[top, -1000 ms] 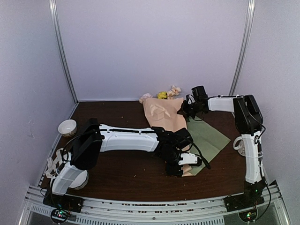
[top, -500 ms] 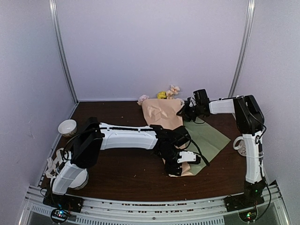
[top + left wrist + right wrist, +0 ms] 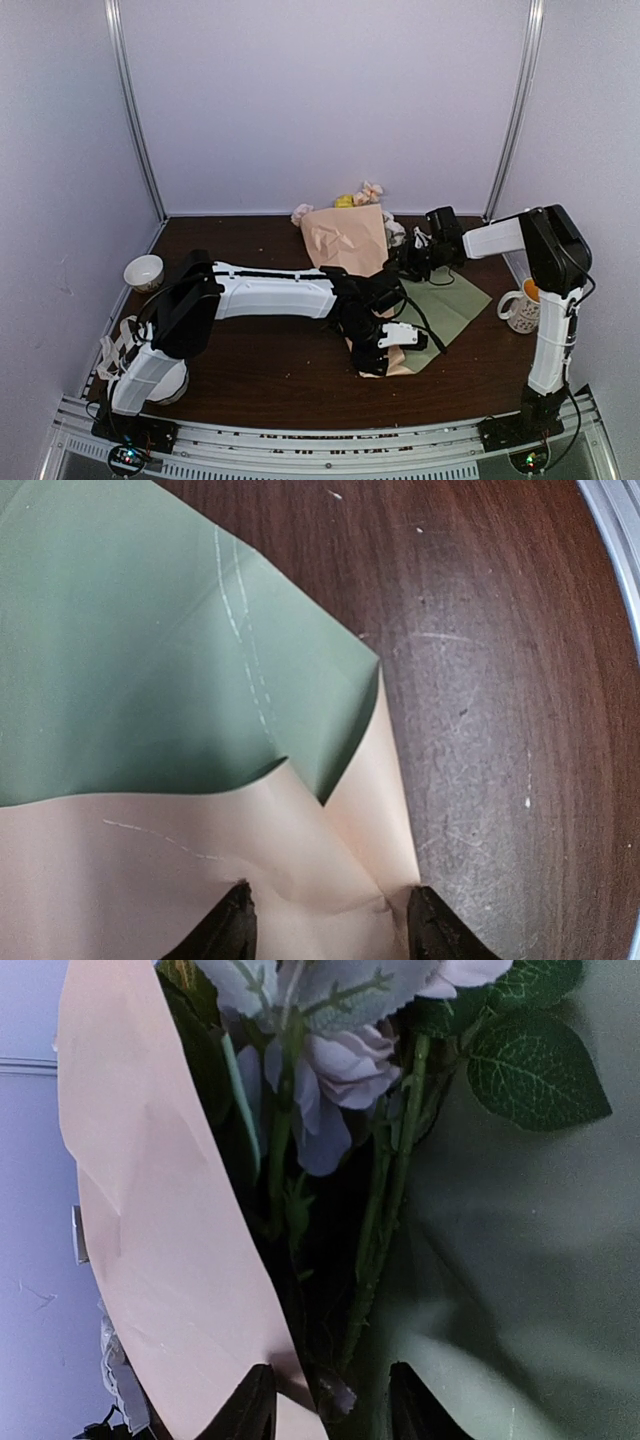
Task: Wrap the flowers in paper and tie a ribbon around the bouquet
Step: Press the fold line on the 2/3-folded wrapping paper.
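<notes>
Right end effector (image 3: 408,262) is sitting closer to the bench's (image 3: 270,375) right edge than a second ago, when it was up by the far end of the bouquet (image 3: 350,242). Its jaws are standing apart now instead of closed. The peach paper's top edge is also sticking up higher than before.

Going from the front: the ribbon (image 3: 113,348) is lying in a loose heap at the left edge, right by the left arm's base. The left end effector (image 3: 385,348) is reaching across to the bouquet's narrow tail. Its fingers (image 3: 232,932) are sitting a fair way apart with creased peach paper between them, and honestly I can't tell if they're squeezing it or just straddling it.

The green sheet (image 3: 455,300) is lying flat under the bouquet and poking out toward the right. A mug (image 3: 520,310) is standing at the right edge and a bowl (image 3: 145,270) at the left edge.

Further back, the right end effector is hanging half open around the flowers (image 3: 340,1055), with stems and the paper's edge loose in the gap. Blossoms are peeking out of the cone's mouth near the far edge.
</notes>
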`<act>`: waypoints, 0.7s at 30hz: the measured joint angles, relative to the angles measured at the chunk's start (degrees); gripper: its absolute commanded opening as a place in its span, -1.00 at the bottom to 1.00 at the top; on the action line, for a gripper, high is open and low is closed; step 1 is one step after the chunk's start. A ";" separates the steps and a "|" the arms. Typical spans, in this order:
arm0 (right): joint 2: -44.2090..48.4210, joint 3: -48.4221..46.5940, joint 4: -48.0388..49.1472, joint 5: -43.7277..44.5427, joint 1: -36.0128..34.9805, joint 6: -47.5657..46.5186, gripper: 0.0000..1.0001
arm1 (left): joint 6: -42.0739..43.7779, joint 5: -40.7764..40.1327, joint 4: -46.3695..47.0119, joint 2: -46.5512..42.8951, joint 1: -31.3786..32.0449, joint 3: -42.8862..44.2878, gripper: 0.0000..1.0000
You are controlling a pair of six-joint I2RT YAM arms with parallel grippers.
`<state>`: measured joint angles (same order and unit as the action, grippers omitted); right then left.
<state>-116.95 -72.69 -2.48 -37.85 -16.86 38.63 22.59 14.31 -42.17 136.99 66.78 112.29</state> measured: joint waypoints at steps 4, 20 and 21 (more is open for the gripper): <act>0.83 2.23 -0.72 -0.85 0.00 -2.36 -0.20 | 0.00 0.09 0.00 0.00 0.00 0.00 0.11; 5.49 14.40 5.40 -5.22 -3.43 -3.02 -0.41 | -0.02 0.15 0.00 0.00 -0.04 0.00 0.11; 5.18 14.29 5.70 -5.53 -3.74 -2.89 -0.52 | -0.02 0.15 0.00 0.00 -0.04 0.00 0.11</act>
<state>-111.77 -58.39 3.22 -43.38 -20.60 35.75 22.57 14.46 -42.17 136.99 66.74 112.29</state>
